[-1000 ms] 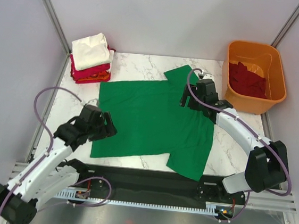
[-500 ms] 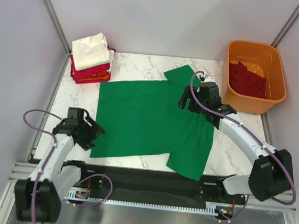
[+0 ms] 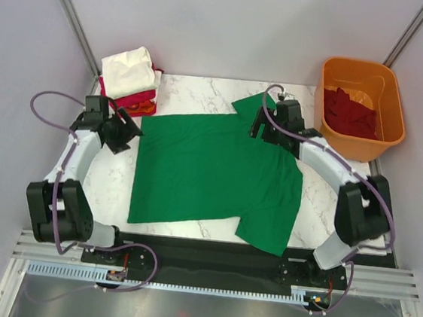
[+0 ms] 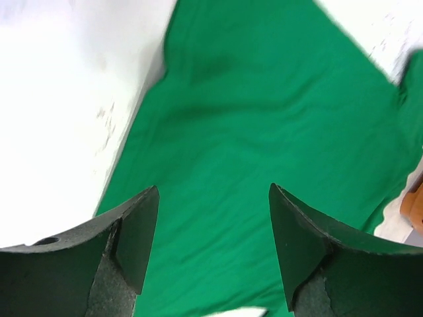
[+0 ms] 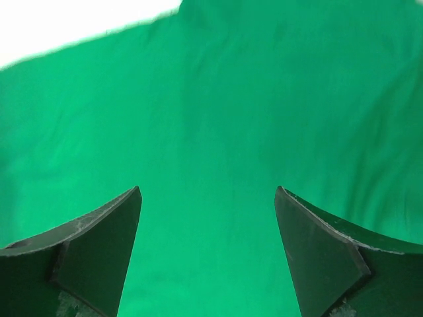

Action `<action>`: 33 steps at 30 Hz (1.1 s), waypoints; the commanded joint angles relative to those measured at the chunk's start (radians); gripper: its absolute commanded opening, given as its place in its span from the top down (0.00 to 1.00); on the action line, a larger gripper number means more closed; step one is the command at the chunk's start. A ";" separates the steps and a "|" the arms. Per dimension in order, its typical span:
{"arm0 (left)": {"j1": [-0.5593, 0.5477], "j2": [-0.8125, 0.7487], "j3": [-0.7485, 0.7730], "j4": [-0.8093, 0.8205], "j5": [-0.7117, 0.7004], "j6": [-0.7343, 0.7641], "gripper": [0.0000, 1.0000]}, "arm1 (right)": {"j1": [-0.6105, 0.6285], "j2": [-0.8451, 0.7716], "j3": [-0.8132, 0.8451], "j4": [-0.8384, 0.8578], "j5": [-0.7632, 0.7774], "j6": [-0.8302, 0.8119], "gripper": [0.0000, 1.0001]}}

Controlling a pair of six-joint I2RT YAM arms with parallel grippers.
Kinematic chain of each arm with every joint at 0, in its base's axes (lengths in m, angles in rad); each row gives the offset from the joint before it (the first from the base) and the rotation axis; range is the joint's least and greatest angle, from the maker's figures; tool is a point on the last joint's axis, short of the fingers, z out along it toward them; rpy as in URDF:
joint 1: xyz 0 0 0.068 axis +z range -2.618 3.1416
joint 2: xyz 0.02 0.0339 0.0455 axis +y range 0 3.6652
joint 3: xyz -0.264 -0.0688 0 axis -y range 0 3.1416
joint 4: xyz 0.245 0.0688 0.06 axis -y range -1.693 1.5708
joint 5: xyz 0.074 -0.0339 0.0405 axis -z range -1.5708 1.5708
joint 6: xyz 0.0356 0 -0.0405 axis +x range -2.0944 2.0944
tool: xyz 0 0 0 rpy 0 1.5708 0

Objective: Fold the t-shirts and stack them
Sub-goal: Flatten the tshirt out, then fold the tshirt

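Top: shirt (image 3: 210,170) lies flat mid-table. My left gripper (image 3: 126,132) hovers at its 10 o'clock corner, my right gripper (image 3: 259,126) at 1 o'clock by the sleeve. Stack (image 3: 129,82) sits near, at 11.

Left wrist: fingers spread, empty, side edge below. Risk: closing beside the edge, I miss.

Right wrist: fingers spread, empty, over cloth. Risk: uneven lift skews the fold.

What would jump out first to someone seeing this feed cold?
The bright green t-shirt spread across the middle of the marble table, with the open left gripper by its far-left corner and the open right gripper over its far-right part. Then the folded stack at the far-left corner, and the orange tub holding dark red cloth at far right.
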 commanded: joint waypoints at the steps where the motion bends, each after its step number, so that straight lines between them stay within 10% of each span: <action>1: -0.003 0.128 0.141 0.092 -0.009 0.088 0.26 | -0.077 0.180 0.206 0.025 -0.015 0.009 0.10; 14: -0.043 0.044 0.162 0.070 0.072 0.285 0.29 | -0.167 0.991 1.259 -0.150 0.060 -0.159 0.13; 33: -0.126 0.012 0.108 0.072 0.031 0.296 0.30 | -0.184 1.208 1.359 -0.009 0.036 -0.096 0.18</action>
